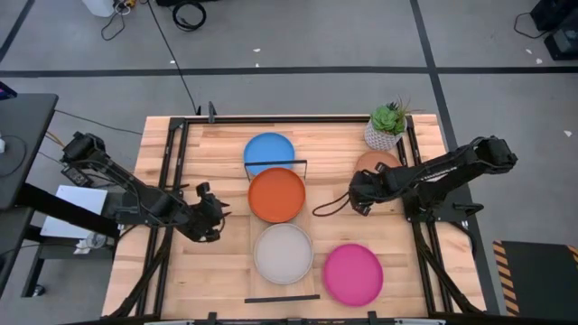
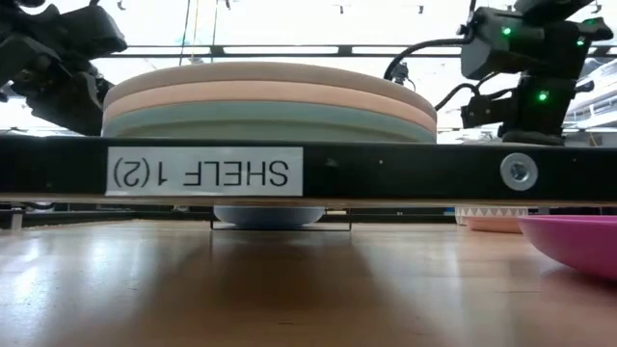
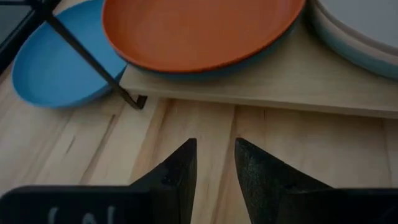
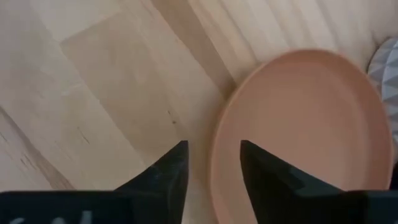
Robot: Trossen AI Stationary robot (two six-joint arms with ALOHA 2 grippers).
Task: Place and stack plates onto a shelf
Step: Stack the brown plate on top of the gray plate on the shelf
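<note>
The shelf (image 1: 282,293) runs from near to far down the table's middle. On it lie an orange plate (image 1: 276,194) over a dark teal one (image 3: 261,55), and a stack topped by a grey plate (image 1: 283,253). A blue plate (image 1: 268,149) lies on the tabletop at the shelf's far end, partly under the plank. The magenta plate (image 1: 353,273) rests on the table, right of the shelf. My right gripper (image 4: 211,152) is open and hovers over the rim of the tan plate (image 4: 298,124). It does not touch the plate. My left gripper (image 3: 216,155) is open, left of the shelf.
A white-potted plant (image 1: 386,125) stands just beyond the tan plate. A black wire frame stands at the shelf's far end, a flat black bar at its near end. Black rails run along the table's left and right sides. Bare wood lies between the left gripper and the shelf.
</note>
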